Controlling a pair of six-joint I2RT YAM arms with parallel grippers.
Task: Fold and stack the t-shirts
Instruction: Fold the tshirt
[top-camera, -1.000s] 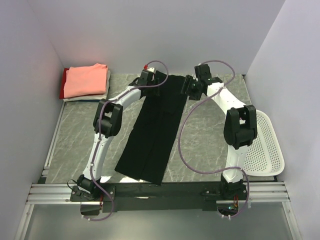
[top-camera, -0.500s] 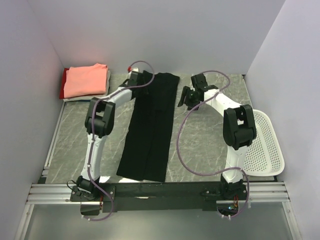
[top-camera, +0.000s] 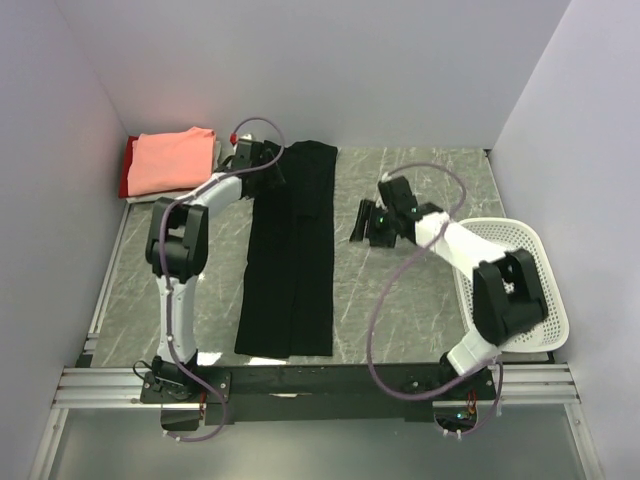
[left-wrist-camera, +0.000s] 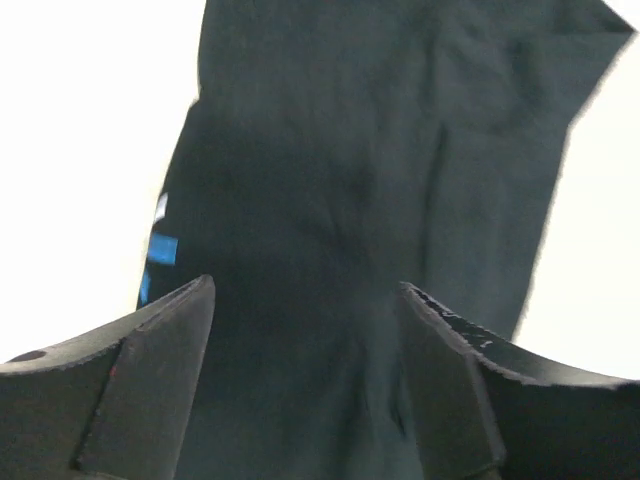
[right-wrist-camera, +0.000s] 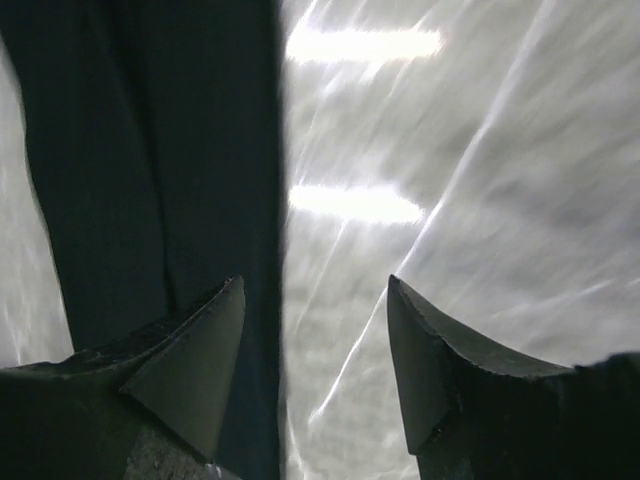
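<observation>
Looking down, we see the black t-shirt (top-camera: 290, 250) lying flat on the grey surface (top-camera: 400, 300), folded into one long strip. Our left fingers (top-camera: 268, 168) are spread wide over its far left corner and hold nothing. Our right fingers (top-camera: 366, 222) are wide too, above bare surface just beside the strip. The pink t-shirt (top-camera: 172, 160) tops a pile in the far left corner.

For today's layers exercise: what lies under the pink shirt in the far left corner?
Under the pink shirt, strips of white cloth and red cloth peek out. The rest of both is covered.
</observation>
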